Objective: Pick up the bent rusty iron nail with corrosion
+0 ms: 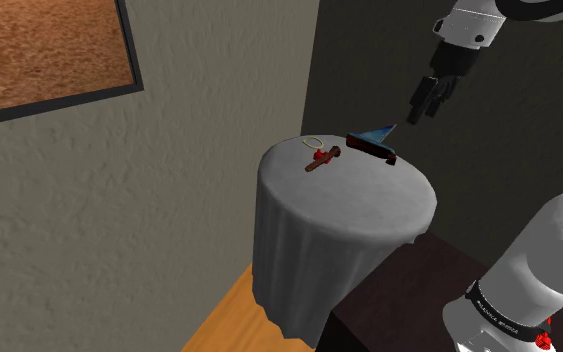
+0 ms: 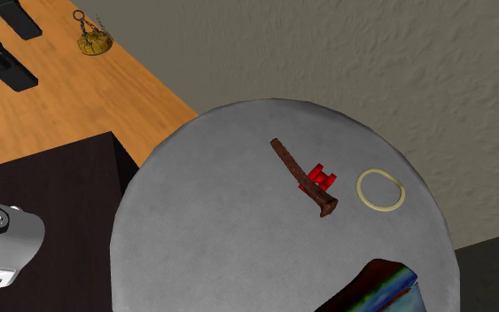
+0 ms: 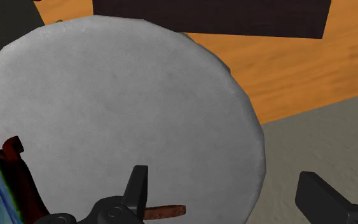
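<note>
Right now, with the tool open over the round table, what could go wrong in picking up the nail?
1. A small red piece lies right against the rusty nail near its head, so the open tool might catch both or knock the nail aside.
2. In the shoulder view, the blue and dark red object sits between the tool and the nail. A low approach could strike it.

I see 1 round grey table (image 2: 203,239), rusty nail (image 2: 302,177) flat on it, small red piece (image 2: 326,176) touching its side, pale ring (image 2: 381,190) just beside that, black gripper (image 2: 26,55) at the second exterior view's left against wooden floor (image 2: 114,93), fingers apart
</note>
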Robot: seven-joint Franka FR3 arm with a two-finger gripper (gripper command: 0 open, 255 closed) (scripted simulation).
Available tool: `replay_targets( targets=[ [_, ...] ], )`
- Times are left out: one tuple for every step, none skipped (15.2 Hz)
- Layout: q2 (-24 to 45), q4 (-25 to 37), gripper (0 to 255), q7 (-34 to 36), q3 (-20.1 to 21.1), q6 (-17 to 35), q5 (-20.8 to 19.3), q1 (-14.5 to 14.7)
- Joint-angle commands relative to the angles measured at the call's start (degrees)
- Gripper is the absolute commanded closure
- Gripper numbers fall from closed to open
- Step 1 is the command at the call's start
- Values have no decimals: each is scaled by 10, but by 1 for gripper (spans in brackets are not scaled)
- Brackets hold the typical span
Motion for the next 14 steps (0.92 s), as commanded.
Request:
replay_targets(
  targets=[
    [0,0,0,0,0,0,0,0],
    [19,0,0,24,7,17,6,-5],
    [39,2,0,48,13,34,12,-9],
    [59,4,0,71,20,51,18,-14],
    [80,7,0,94,26,67,23,-19],
    [101,11,0,117,31,83,28,-24],
    [123,16,0,140,36,98,33,-29],
    [145,22,0,163,41,113,37,-34],
    [167,29,0,185,46,128,40,-38],
    [189,36,0,207,50,142,43,-43],
    [212,44,0,229,54,155,46,-48],
    [234,53,0,251,57,168,49,-53],
    [257,63,0,272,60,180,51,-57],
    [279,73,0,293,63,191,52,-62]
  ],
)
